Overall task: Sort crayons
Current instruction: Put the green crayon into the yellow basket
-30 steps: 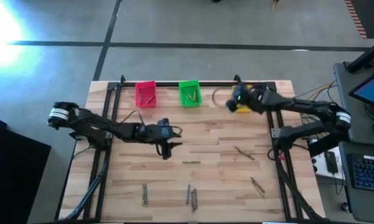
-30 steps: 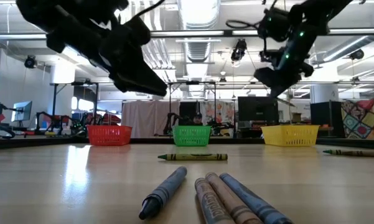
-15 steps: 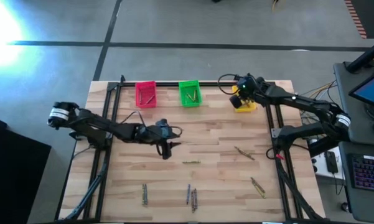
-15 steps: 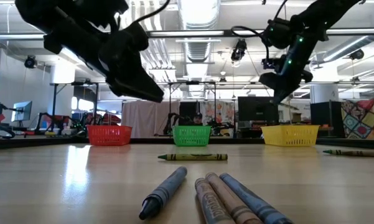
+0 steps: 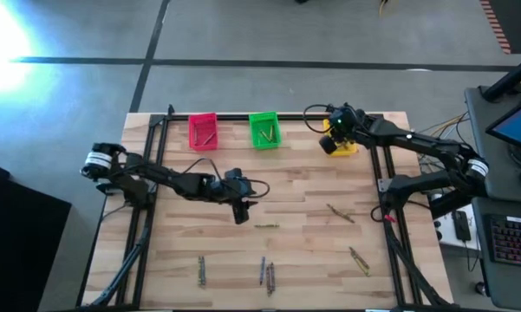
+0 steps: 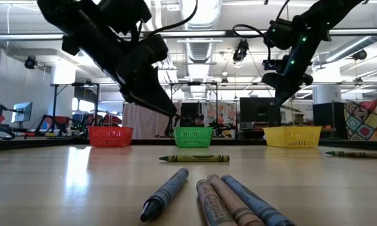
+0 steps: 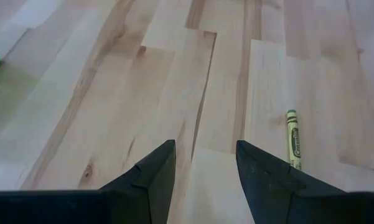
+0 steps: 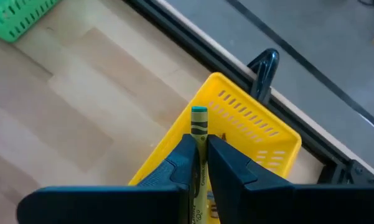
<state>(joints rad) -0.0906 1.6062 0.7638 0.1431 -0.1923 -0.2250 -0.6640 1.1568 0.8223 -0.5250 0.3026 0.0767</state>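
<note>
A wooden table (image 5: 303,251) carries scattered crayons (image 5: 266,274) and pink, green, yellow bins (image 5: 263,130).

Three bins sit in a row along the far edge of the table (image 5: 303,195): the left bin (image 5: 203,131), the middle bin (image 5: 263,130) just right of it, and the right bin (image 5: 340,143) farther right. The right gripper (image 5: 334,130) hangs over the right bin, holding a crayon (image 8: 199,134). The left gripper (image 5: 241,213) hovers nearer than the middle bin, with a single crayon (image 5: 266,226) on the table a little nearer still. More crayons (image 5: 266,274) lie along the near edge.
</note>
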